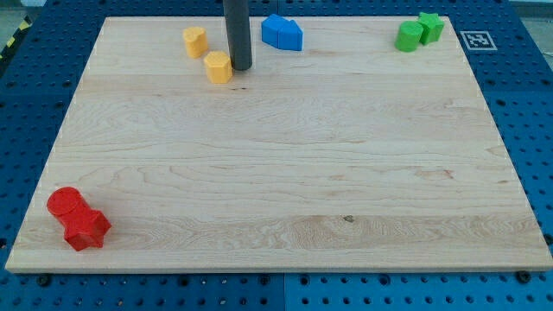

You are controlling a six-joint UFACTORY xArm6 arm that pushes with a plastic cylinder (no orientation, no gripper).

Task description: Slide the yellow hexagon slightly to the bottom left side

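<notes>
1. Yellow hexagon (219,66) sits near the wooden board's (285,190) top edge, left of centre.
2. My tip (241,66) rests just beside its right side, placed to push it down-left; there is no claw.
3. A second yellow block (194,41) lies up-left, near the hexagon.

Wooden board (285,173) (pale) with yellow, blue, green, red blocks.

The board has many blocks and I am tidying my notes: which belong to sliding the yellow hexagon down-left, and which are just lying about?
In the job:
yellow hexagon
my tip, just to its right, at its edge

Lying about:
second yellow block
blue blocks
green blocks
red blocks
</notes>
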